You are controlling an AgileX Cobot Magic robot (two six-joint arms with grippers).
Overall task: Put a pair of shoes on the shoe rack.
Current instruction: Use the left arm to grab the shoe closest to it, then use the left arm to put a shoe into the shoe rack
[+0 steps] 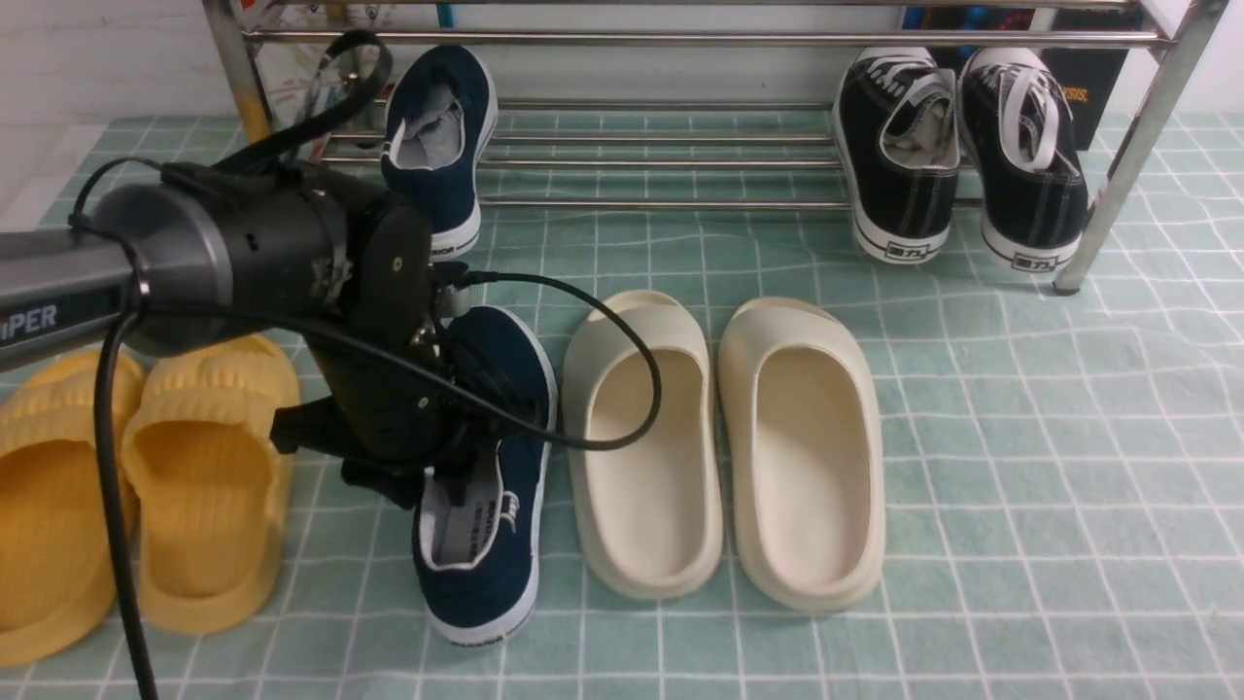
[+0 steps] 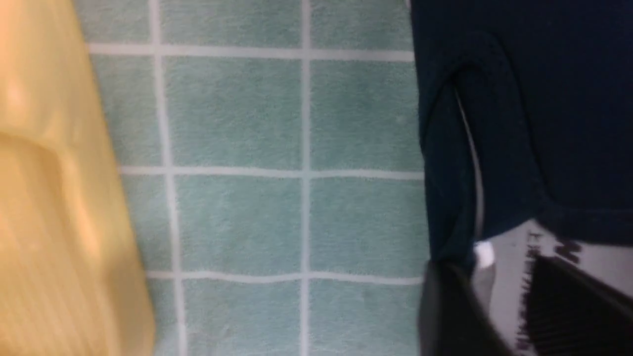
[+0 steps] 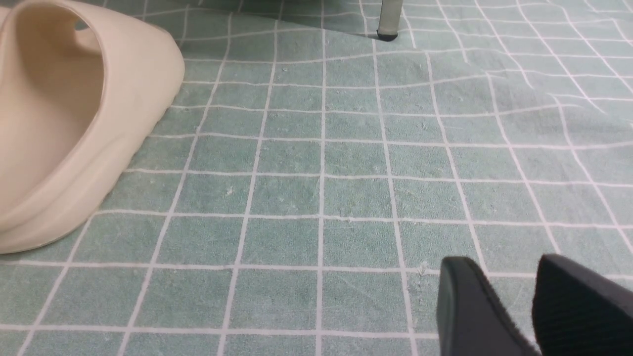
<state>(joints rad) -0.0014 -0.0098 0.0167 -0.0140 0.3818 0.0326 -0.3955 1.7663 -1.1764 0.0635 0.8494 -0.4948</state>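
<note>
Checked cloth (image 1: 1020, 437) covers the whole work area. Shoe rack (image 1: 661, 39) spans 12 o'clock. Cream slides (image 1: 807, 437) sit dead centre, yellow slides (image 1: 209, 467) at 8 o'clock, and black sneakers (image 1: 899, 165) are on the rack at 1 o'clock.

First navy shoe (image 1: 442, 165) is on the rack at 11 o'clock, toe in, heel hanging past the front bar. Second navy shoe (image 1: 501, 544) lies on the cloth at 7 o'clock, between the two slide pairs and just beside the cream one. Call it half done.

Left hand (image 2: 494, 277) straddles that shoe's side wall, one finger outside and one over the insole. A gap shows between them, so it is released, not clamped. Right hand (image 3: 509, 262) is low over bare cloth, roughly 4 o'clock judging by its own view, fingers apart and empty.

Risks:
- The grip takes only thin canvas wall, so the shoe can droop or twist out on the lift.
- The cable (image 1: 641, 389) loops over the near cream slide and could drag it.
- The free slot is next to the first shoe, so a sloppy approach nudges it off the bars.
- The rack's top bar is low, so a high carry clips it.
</note>
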